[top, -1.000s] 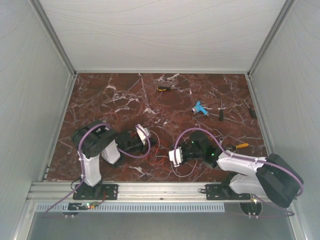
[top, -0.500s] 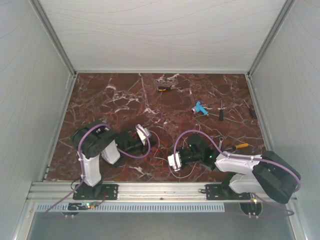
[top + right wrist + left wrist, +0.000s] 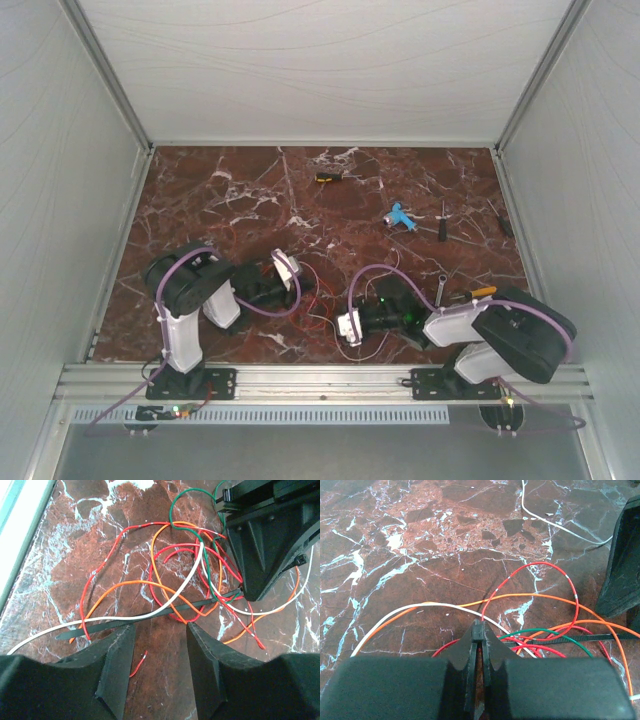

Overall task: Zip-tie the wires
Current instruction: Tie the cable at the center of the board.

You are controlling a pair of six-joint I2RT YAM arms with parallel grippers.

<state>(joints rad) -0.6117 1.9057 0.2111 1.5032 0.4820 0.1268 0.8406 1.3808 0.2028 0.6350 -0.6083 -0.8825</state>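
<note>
The wires are thin red, orange, white and green strands, tangled loosely on the marble between the arms; they also show in the top view and the left wrist view. A black zip tie lies across them. My left gripper is shut on one end of the zip tie, low over the table; it shows in the top view. My right gripper is open and empty, its fingers straddling the spot just in front of the tie's middle.
A short loose piece of red wire lies between my right fingers. At the back lie a blue tool and screwdrivers. An orange-handled tool lies by the right arm. The table's near edge is close.
My right arm has folded back toward its base and its gripper has shifted a little left and nearer, over the wires. My left arm has not moved.
</note>
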